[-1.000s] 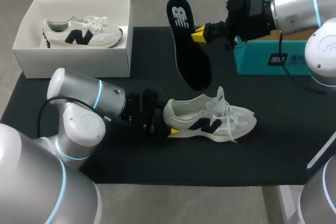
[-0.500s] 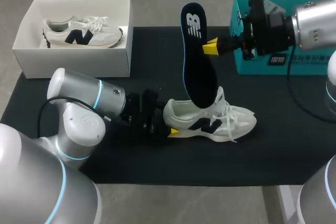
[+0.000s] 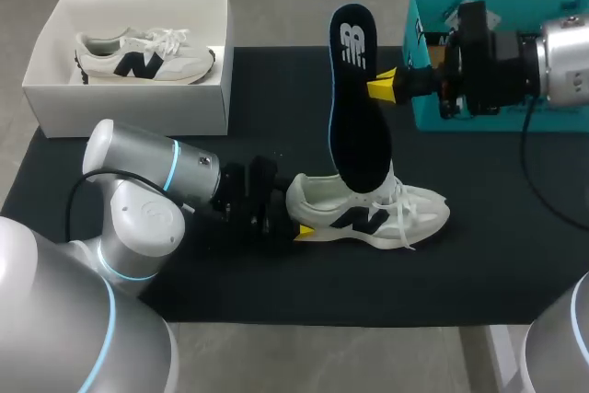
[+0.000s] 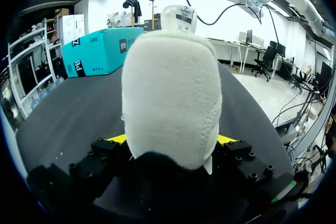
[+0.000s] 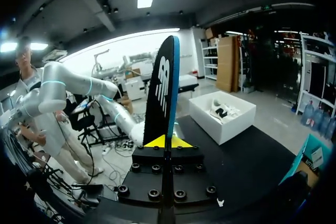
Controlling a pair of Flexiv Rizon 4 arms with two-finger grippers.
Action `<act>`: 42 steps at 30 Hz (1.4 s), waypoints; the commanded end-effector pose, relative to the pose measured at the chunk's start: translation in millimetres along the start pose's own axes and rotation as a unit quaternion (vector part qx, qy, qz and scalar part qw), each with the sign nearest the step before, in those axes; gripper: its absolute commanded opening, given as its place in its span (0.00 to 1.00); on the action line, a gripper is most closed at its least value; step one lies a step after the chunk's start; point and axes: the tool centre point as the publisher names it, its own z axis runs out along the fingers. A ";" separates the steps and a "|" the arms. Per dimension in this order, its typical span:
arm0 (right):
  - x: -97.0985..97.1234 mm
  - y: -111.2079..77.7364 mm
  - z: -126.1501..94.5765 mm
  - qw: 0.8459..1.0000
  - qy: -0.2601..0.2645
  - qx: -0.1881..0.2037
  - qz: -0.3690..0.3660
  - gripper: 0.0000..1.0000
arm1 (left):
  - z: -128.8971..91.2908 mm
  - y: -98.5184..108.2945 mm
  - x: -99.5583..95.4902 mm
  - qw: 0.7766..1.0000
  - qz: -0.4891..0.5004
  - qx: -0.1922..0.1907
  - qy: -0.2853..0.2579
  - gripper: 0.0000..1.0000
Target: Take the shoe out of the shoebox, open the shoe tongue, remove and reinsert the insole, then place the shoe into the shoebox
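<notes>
Dark worktop point(image 3: 479, 255): shoe point(image 3: 368, 213) outside white shoebox point(image 3: 129, 103), heel clamped by left tool point(image 3: 294, 218). Right tool point(image 3: 382, 86) pinching insole point(image 3: 357, 117), swung across since a second ago, now near-upright, lower end at shoe opening. Reinsertion likely starting.

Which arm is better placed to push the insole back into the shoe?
Right. The right claw grips the insole, its lower end at the opening of the shoe; the left claw is clamped on the heel, steadying it.
</notes>
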 end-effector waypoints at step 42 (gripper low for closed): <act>97.0 -1.5 -18.5 0.978 -0.061 -0.004 0.199 0.00 | 1.8 0.8 0.2 1.000 0.000 -0.001 -0.001 0.00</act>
